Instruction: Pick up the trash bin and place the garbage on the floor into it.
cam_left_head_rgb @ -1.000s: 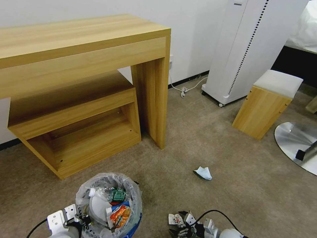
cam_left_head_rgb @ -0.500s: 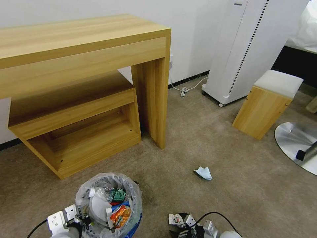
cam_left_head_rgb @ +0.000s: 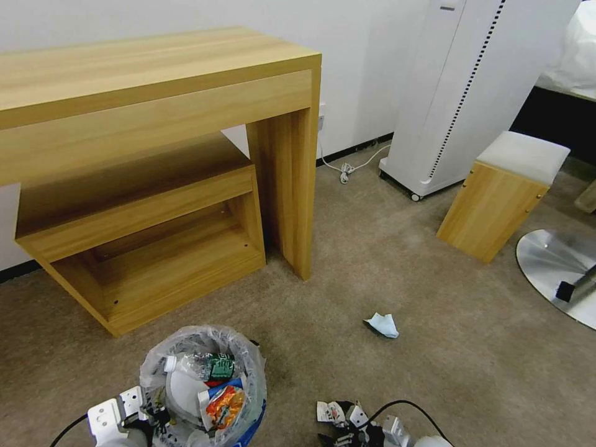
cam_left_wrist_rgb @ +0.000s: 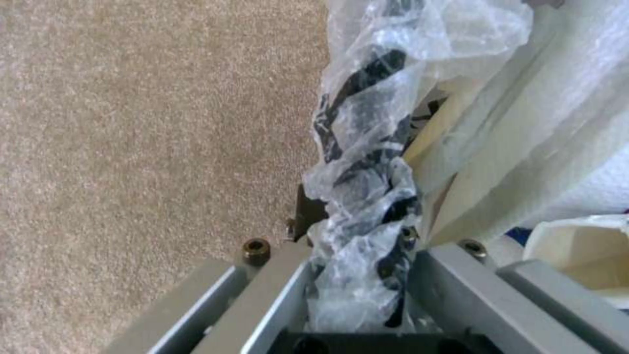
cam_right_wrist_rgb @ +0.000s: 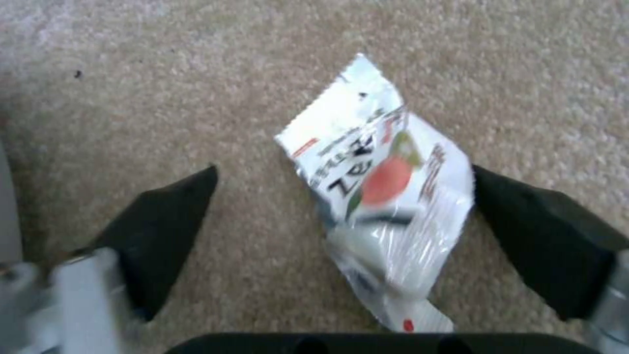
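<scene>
- Blue trash bin (cam_left_head_rgb: 251, 422), bag-lined and packed with wrappers, is clenched at its rim by the left hand (cam_left_wrist_rgb: 357, 275).
- White wrapper (cam_right_wrist_rgb: 383, 196) lies between the spread fingers (cam_right_wrist_rgb: 164, 231) of the right hand (cam_right_wrist_rgb: 347, 231) on the beige floor (cam_left_head_rgb: 434, 372).

Silver-grey metal left gripper (cam_left_wrist_rgb: 357, 275) with brass screws; black-fingered right gripper (cam_right_wrist_rgb: 341, 231).

Left gripper (cam_left_wrist_rgb: 357, 275) clamped tight; right gripper (cam_right_wrist_rgb: 344, 196) spread wide, low.

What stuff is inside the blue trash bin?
Inside the trash bin, in its clear plastic bag, lie a green-labelled bottle, an orange snack wrapper and something white. Whatever sits deeper is covered. The left gripper clamps the bagged rim.
</scene>
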Controlling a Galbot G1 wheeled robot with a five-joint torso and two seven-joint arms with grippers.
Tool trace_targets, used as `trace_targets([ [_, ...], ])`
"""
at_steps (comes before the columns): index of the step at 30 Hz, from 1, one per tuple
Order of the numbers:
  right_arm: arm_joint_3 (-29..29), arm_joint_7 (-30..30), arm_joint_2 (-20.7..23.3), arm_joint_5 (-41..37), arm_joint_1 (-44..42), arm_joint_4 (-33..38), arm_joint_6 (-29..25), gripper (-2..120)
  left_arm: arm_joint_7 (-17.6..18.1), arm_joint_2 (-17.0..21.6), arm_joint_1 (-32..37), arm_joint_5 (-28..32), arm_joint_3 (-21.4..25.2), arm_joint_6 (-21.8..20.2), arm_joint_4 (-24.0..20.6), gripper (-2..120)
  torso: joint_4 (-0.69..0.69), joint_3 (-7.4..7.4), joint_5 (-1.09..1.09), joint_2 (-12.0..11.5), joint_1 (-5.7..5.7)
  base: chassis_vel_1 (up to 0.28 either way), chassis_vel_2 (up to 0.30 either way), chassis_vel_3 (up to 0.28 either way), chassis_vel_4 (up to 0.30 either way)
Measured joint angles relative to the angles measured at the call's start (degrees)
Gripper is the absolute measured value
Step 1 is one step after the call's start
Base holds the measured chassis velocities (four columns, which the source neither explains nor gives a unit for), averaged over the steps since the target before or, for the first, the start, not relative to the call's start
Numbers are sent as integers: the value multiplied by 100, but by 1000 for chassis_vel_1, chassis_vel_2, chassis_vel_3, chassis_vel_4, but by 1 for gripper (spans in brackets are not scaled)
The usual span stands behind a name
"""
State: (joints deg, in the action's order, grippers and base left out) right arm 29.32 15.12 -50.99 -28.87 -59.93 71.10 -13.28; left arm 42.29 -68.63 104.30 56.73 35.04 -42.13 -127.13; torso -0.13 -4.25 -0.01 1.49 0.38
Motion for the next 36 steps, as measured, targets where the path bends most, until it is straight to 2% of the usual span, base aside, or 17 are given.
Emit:
trace_targets([
  [2, -2, 11, 0, -6, 4, 3, 0, 90, 0, -4, 0, -4, -1, 0, 0, 0, 0, 0, 0, 0, 0, 0, 0, 0, 0],
  [4, -4, 47, 5, -42, 30, 23, -1, 78, 1, -5, -11, -11, -3, 0, 0, 0, 1, 0, 0, 0, 0, 0, 0, 0, 0],
  [8, -4, 73, 7, -73, 68, 22, -3, 69, 2, -2, -18, -10, -6, -2, 0, 0, 1, 0, 0, 0, 0, 0, 0, 0, 0],
  [10, 1, 75, 5, -95, 110, 5, -10, 55, 7, -16, -38, -24, -32, -2, 0, 0, 2, 0, 0, 0, 0, 0, 0, 0, 0],
  [12, 5, 75, 5, -102, 115, 5, -11, 54, 8, -22, -42, -29, -40, -2, 0, 0, 2, 0, 1, 0, 0, 0, 0, 0, 0],
  [14, 27, 75, 6, -119, 136, 7, -16, 42, 11, -36, -72, -39, -69, -2, 0, 0, 2, 0, 1, 0, 0, 0, 0, 0, 0],
  [16, 31, 75, 6, -120, 139, 8, -18, 39, 11, -37, -76, -40, -73, -2, 0, 0, 2, 0, 1, 0, 0, 0, 0, 0, 0],
  [18, 39, 74, 4, -120, 158, 8, -22, 28, 11, -30, -83, -40, -80, -2, 0, 0, 2, 0, 1, 0, 0, 0, 0, 0, 0],
  [19, 39, 74, 4, -120, 158, 8, -22, 28, 11, -30, -83, -40, -80, -2, 0, 0, 2, 0, 1, 0, 0, 0, 0, 0, 0],
  [21, 48, 71, 1, -125, 194, 8, -23, 18, 11, -23, -83, -40, -80, -2, 0, 0, 1, 0, 0, 0, 0, 0, 0, 0, 0],
  [23, 54, 67, -6, -130, 218, 7, -24, 15, 11, -20, -83, -40, -80, -2, 0, 0, 1, 0, 1, 0, 0, 0, 0, 0, 0],
  [26, 68, 1, -34, -176, 283, 5, -24, 0, 11, -30, -79, -38, -80, -2, 0, 0, 1, 0, 1, 0, 0, 0, 0, 0, 0],
  [36, 10, -31, -43, -243, 432, 156, -75, 0, 11, -24, -69, -26, -80, -2, 0, 0, 0, 0, 1, 0, 0, 0, 0, 0, 0],
])
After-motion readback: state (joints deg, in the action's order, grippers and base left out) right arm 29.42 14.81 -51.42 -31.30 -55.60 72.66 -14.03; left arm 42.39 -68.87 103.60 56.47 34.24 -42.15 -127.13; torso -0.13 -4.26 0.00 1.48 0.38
